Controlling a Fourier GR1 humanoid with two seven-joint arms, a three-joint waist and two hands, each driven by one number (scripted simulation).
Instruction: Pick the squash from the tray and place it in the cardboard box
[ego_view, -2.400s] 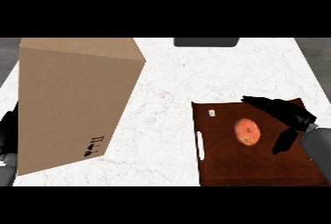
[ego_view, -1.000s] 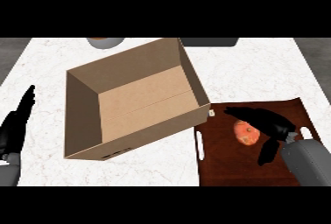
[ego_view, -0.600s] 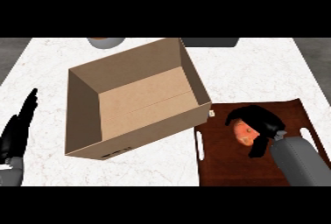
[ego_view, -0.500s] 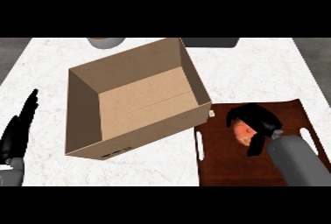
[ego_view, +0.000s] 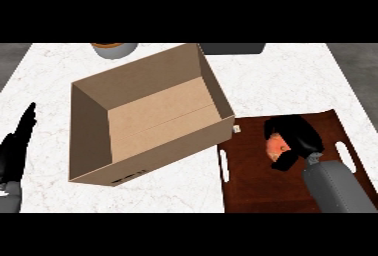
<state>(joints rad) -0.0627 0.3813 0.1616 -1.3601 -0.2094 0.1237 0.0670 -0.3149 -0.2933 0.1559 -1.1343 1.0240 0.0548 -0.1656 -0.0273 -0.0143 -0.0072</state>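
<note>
Right hand (ego_view: 297, 134): closed further over squash (ego_view: 276, 146) than half a second ago; fingers curled round it, an orange patch showing. Squash: at upper middle of tray (ego_view: 251, 195). Box (ego_view: 148, 120): open, just left of tray. Left hand (ego_view: 16, 150): resting at left edge, fingers straight, together.

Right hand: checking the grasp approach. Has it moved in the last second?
Yes. The right hand has shifted left, off the right handle slot of the tray, and now curls over the squash.
</note>
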